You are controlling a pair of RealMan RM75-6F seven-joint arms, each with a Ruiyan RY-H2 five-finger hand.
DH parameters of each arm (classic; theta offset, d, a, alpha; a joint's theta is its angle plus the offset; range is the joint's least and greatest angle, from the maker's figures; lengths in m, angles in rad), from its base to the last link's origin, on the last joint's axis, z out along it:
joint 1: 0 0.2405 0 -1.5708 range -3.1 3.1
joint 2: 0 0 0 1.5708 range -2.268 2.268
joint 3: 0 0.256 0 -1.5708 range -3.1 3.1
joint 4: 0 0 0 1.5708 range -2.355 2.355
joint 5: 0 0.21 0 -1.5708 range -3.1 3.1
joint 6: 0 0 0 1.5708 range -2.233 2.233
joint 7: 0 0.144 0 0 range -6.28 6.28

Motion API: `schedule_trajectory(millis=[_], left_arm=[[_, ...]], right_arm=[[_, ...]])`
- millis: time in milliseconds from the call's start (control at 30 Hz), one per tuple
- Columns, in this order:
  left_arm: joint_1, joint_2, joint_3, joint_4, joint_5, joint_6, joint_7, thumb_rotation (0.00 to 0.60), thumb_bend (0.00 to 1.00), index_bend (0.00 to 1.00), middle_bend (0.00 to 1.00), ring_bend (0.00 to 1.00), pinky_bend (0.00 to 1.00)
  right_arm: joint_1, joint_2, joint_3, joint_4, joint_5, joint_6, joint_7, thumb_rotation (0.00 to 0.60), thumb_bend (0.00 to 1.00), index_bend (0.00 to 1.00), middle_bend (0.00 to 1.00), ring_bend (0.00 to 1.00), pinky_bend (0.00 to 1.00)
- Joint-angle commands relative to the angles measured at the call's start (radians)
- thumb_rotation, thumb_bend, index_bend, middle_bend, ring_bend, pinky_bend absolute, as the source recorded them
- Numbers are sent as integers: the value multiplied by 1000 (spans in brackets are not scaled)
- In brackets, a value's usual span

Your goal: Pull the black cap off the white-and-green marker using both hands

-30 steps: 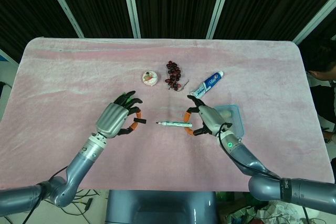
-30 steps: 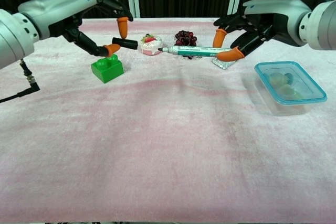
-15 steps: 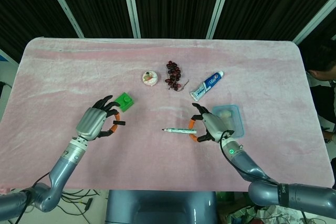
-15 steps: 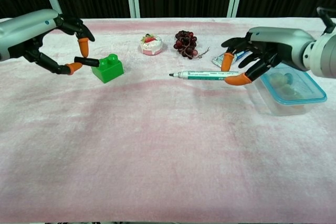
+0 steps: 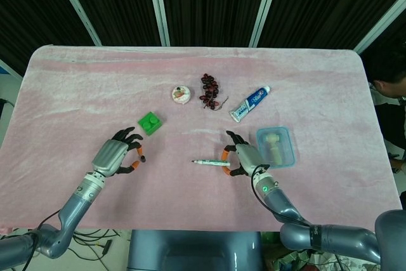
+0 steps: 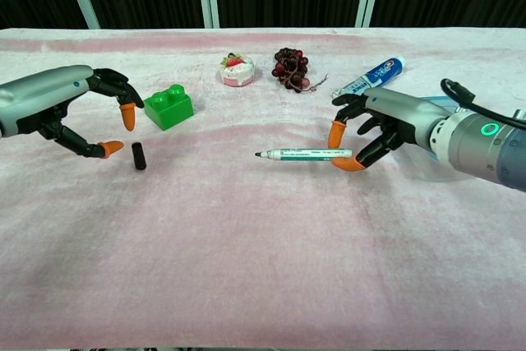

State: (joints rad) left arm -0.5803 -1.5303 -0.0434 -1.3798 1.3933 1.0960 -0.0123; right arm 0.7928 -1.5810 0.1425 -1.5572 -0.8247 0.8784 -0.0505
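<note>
The white-and-green marker (image 6: 304,154) (image 5: 212,162) is uncapped, lying level just above the pink cloth with its dark tip pointing left. My right hand (image 6: 374,121) (image 5: 244,158) pinches its right end between two orange fingertips. The black cap (image 6: 139,156) is falling toward the cloth by itself, a short way left of the marker. My left hand (image 6: 78,100) (image 5: 113,155) hovers just left of the cap with fingers spread and holds nothing; its fingertips are close to the cap but apart from it.
A green brick (image 6: 168,106) stands behind the cap. Further back are a small round box (image 6: 236,71), dark grapes (image 6: 290,67) and a toothpaste tube (image 6: 371,78). A blue-rimmed container (image 5: 276,147) sits to the right of my right hand.
Both hands have come down and toward me. The left hand let go of the black cap, which is now falling toward the cloth. The right hand still holds the marker, now lower.
</note>
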Motion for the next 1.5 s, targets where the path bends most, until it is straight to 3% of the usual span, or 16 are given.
schedule_trajectory(millis=[33,133,233,400,767,1000,1133,1267,1500], left_arm=[[-5,-2,5,12,-1,-18,17,600,179,360,179,0,64],[-10,-2,9,21,-11,-40,60,600,100,243,139,0,32],[-12,7,0,0,-17,-40,80,600,52,150,111,0,19],[-7,40,-31,-52,-8,-4,61,600,39,90,90,0,18],[31,189,-67,-221,34,106,79,600,39,90,87,0,20],[103,293,-61,-327,42,234,291,600,40,98,88,0,31],[175,318,-33,-350,66,336,365,600,46,97,101,0,41],[279,343,15,-371,36,434,502,600,52,99,112,0,52],[395,378,96,-384,32,475,402,600,52,103,111,0,46]], right_arm=[[5,-9,0,21,14,-25,-9,600,290,711,0,7,159],[12,4,-7,23,32,-75,-16,600,176,442,0,0,155],[16,35,6,0,55,-116,-1,600,103,238,0,0,153],[-3,92,43,-43,28,-110,41,600,57,69,0,0,153],[-110,322,91,-171,-74,-26,137,600,42,18,0,0,153],[-219,516,96,-223,-267,107,181,600,82,19,0,3,153],[-282,608,53,-184,-352,190,101,600,110,19,0,6,153],[-418,639,-8,-195,-403,386,20,600,129,19,0,6,153],[-599,608,-147,-200,-541,571,-40,600,130,19,0,4,153]])
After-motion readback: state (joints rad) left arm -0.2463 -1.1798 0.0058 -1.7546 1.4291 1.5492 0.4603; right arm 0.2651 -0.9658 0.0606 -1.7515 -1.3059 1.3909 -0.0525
